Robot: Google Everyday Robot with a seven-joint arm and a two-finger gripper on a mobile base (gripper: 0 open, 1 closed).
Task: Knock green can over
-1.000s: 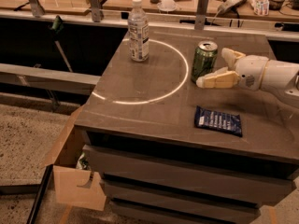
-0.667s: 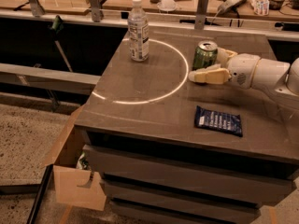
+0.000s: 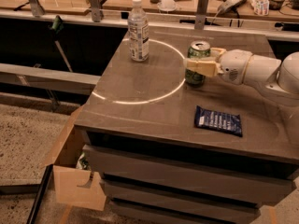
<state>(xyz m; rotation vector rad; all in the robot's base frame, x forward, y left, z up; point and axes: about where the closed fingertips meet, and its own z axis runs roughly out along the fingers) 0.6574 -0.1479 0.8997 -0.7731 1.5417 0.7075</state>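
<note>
Dark grey counter (image 3: 140, 111) on a drawer stack, with a cluttered workbench behind it. A bright circular arc (image 3: 140, 99) is marked on the top.

Task object: green can (image 3: 199, 54). It stands upright with its long axis vertical and its silver top up. It sits right of the counter's centre, at the arc's right edge.

Fingers (image 3: 201, 67): tan, on the end of a white arm (image 3: 247, 69) that comes in low from the picture's right and points left. They are spread apart.
- The near finger lies across the camera-facing side of the can at about mid-height and looks to be touching it.
- Only the root of the far finger shows, by the can's upper right. Its tip is hidden behind the can.
- The can therefore appears to stand between them. I see no squeeze on it and judge that nothing is gripped.

Key relation: the can is at the finger ends, directly ahead along the arm's line and slightly on the far side of the near finger. With a vertical axis and contact at mid-height, a push may only slide the can. Contact nearer the rim, or a sideways sweep, should tip it more readily.

Surroundings:
- A clear bottle (image 3: 138, 29) with a white cap stands well apart at the far left of the arc.
- A blue packet (image 3: 218, 120) lies flat near the can, on the camera side.
- The arc's interior to the picture's left offers room for the can to fall.

Risk, as a judgement: once over, the can may roll toward the counter's edge or the packet.
</note>
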